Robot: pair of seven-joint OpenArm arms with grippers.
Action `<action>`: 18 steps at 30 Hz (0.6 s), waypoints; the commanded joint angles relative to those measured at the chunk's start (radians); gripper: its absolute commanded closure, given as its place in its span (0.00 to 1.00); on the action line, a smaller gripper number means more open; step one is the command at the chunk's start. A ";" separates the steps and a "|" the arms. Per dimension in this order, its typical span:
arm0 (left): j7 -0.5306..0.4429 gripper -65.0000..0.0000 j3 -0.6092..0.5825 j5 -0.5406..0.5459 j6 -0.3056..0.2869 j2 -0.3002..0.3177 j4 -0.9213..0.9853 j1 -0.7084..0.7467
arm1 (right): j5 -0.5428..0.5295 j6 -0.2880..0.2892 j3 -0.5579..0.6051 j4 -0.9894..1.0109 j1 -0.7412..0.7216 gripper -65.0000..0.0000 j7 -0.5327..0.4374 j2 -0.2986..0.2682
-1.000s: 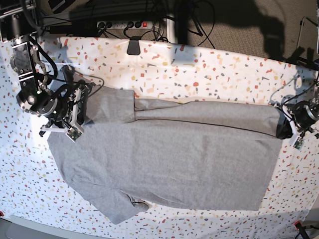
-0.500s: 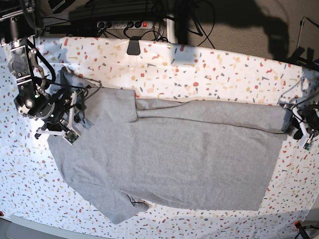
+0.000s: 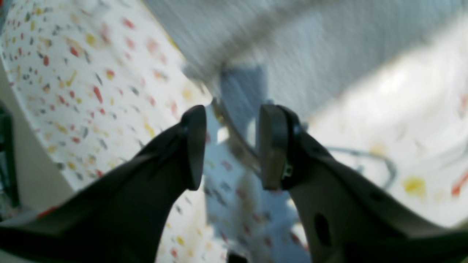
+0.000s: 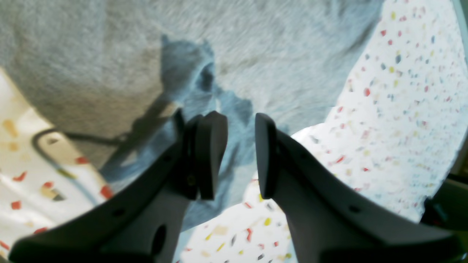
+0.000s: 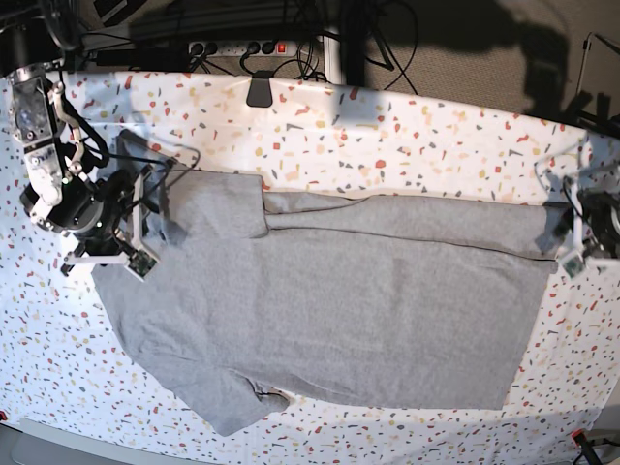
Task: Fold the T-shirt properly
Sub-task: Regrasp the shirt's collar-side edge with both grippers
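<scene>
The T-shirt point(image 5: 329, 305) lies flat across the middle of the base view, long axis left to right, between the arms. The right gripper point(image 4: 239, 160) and left gripper point(image 3: 230, 146) hang parted and empty, each just off an end, the cloth's edge ahead of the jaws.

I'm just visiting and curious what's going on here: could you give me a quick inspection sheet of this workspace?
Surface: table under a white speckled cover.
Job's things: grey T-shirt spread flat, top edge folded over.
Clutter: nothing seen.
Grippers: left claw open, empty, beside the shirt's edge; right claw open, empty, over the shirt's edge.
Cables: black cable on the right arm; more behind.
Surroundings: power strip behind the table.
</scene>
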State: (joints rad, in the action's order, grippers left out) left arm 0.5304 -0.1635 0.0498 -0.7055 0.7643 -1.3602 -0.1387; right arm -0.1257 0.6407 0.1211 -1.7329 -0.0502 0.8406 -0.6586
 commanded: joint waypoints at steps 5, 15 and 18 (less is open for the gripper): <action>-0.175 0.64 0.011 -0.231 0.071 -0.012 -0.049 0.111 | -0.038 -0.001 -0.010 -0.016 -0.002 0.72 0.031 -0.018; -0.314 0.65 0.011 -0.454 0.168 -0.105 -0.039 0.169 | -0.071 -0.001 -0.010 -0.018 -0.002 0.72 0.075 -0.017; -0.323 0.65 0.011 -0.454 0.168 -0.116 -0.039 0.165 | -0.123 0.004 -0.010 -0.022 -0.002 0.72 0.110 -0.018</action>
State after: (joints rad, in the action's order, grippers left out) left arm 0.2119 -0.1581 -0.4034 -0.5335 0.6331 -1.3914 0.0383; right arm -0.2459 0.6437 0.1211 -1.7355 -0.0334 0.9615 -0.6590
